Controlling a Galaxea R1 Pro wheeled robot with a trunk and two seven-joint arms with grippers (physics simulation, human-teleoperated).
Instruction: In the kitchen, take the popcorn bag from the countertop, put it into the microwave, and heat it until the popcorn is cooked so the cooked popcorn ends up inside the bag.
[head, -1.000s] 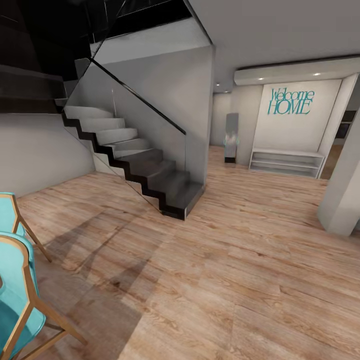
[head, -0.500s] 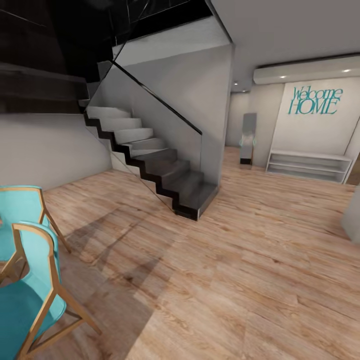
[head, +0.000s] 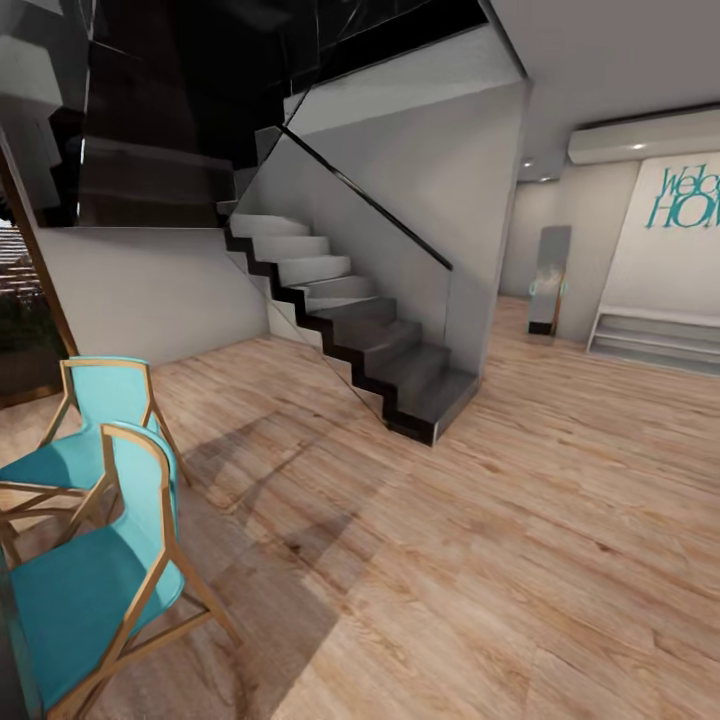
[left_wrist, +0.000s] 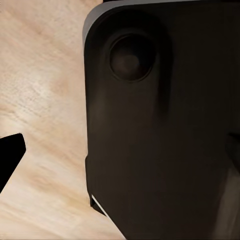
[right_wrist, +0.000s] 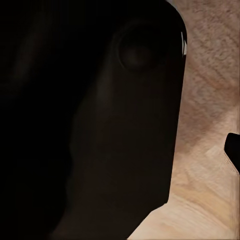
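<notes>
Before me lies a light wood plank floor (head: 480, 560) with a dark-stepped staircase (head: 350, 330) behind a glass balustrade rising against grey walls, two turquoise wood-framed chairs (head: 90, 540) at my left, and teal wall lettering (head: 685, 197) above low white shelves (head: 655, 340) at far right.

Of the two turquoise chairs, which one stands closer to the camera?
The lower chair, whose seat reaches the picture's bottom left corner. The other chair stands behind it, nearer the wall.
</notes>
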